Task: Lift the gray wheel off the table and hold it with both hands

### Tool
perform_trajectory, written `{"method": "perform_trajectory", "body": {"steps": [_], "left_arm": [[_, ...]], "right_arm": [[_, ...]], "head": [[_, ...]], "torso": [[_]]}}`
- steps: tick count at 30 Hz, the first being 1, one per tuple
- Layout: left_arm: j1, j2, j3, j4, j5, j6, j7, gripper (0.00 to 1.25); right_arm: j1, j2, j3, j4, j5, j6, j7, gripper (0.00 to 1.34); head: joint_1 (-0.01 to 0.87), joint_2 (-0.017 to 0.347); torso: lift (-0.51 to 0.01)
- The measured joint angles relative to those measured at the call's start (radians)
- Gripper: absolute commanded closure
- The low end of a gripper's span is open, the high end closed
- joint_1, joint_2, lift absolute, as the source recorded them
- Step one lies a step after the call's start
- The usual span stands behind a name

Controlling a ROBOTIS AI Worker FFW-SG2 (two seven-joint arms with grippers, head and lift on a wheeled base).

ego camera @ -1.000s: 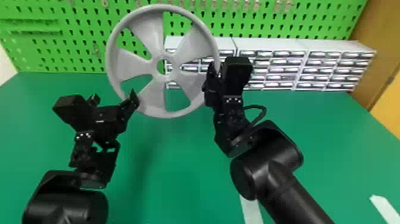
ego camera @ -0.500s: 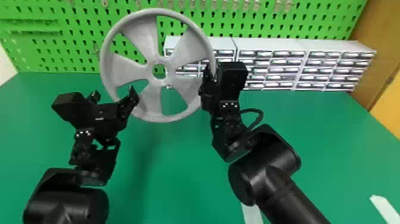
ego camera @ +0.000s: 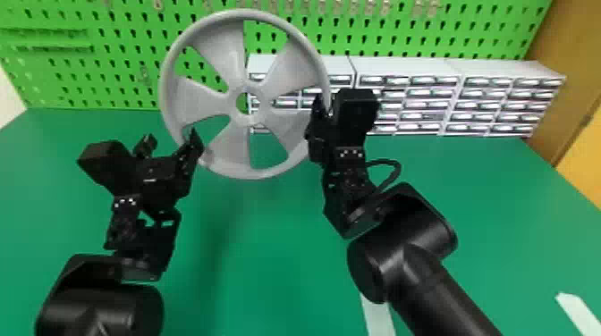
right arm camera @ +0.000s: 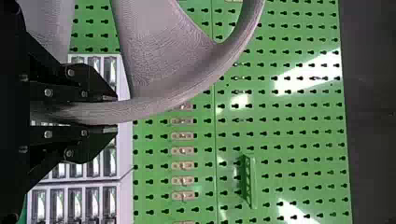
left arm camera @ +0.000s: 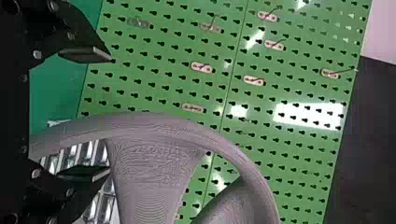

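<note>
One gray wheel point(ego camera: 226, 105) with five spokes point(ego camera: 219, 49), one left gripper point(ego camera: 172, 139), one right gripper point(ego camera: 328, 105), three white drawer cabinets point(ego camera: 404, 67) at far edge of one green table point(ego camera: 268, 250), two white strips point(ego camera: 378, 315) on this table, one green pegboard wall point(ego camera: 120, 58)

Green pegboard point(ego camera: 129, 58) behind white drawer units point(ego camera: 402, 67) on green table point(ego camera: 268, 250)

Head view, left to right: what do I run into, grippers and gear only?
Left gripper → gray wheel → right gripper → rightmost drawer unit.
</note>
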Motion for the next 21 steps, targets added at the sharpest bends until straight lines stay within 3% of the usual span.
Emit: {"method": "perform_trajectory", "body": {"steps": [5,14,21], "left_arm": [[0.001,0.000,-0.005,0.003,0.009,0.000,0.005,0.76],[-0.002,0.000,-0.014,0.006,0.024,0.000,0.029,0.88],[-0.003,0.000,-0.046,0.006,0.028,-0.013,0.111,1.00]], "right_arm": [[-0.003,0.000,0.002,0.000,0.003,-0.004,0.001,1.09],[-0.005,-0.002,0.007,-0.002,0.006,-0.009,0.003,1.09],[0.001,-0.003,0.009,-0.006,0.012,-0.012,0.004,1.09]], "head": [[0.711,0.015],[0.711,0.015],[0.711,0.015]], "torso": [[-0.098],[-0.098],[-0.098]]}}
